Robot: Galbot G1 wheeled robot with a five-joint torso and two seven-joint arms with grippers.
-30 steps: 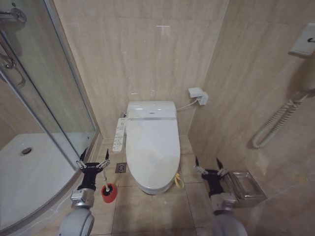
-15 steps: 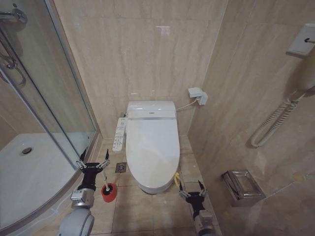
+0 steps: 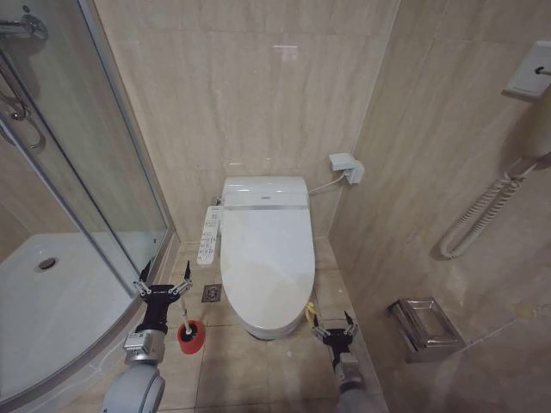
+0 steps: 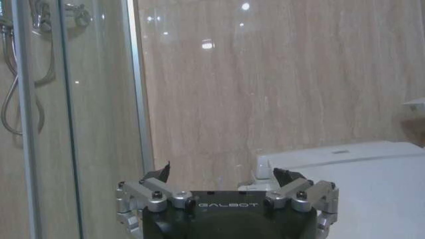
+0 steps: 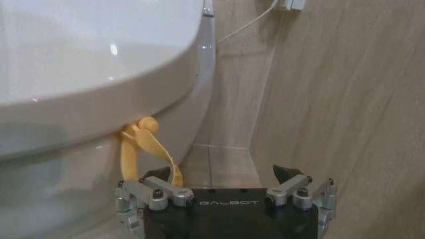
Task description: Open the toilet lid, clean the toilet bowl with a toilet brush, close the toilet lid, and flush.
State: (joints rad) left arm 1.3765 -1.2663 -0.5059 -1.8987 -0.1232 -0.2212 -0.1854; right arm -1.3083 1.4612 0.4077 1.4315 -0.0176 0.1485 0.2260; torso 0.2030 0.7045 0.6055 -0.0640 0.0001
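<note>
The toilet lid (image 3: 267, 254) lies shut over the toilet bowl (image 3: 269, 329), with a yellow loop (image 3: 311, 316) hanging at its front right edge. My right gripper (image 3: 331, 325) is open, low over the floor and just to the right of the loop. In the right wrist view the loop (image 5: 139, 144) hangs under the lid's rim (image 5: 86, 59), close in front of the open right gripper (image 5: 219, 173) and off to one side of it. The toilet brush (image 3: 186, 323) stands in its red holder (image 3: 191, 338) left of the bowl. My left gripper (image 3: 164, 282) is open just above it and holds nothing.
A glass shower enclosure (image 3: 112, 181) with a white tray (image 3: 43, 297) fills the left. A control panel (image 3: 208, 235) runs along the toilet's left side, near a floor drain (image 3: 212, 293). The right wall carries a steel box (image 3: 422, 325) and a coiled hose (image 3: 482, 211).
My right gripper has swung left and down, from beside the steel box to the yellow loop at the lid's front. The left gripper has stayed put.
</note>
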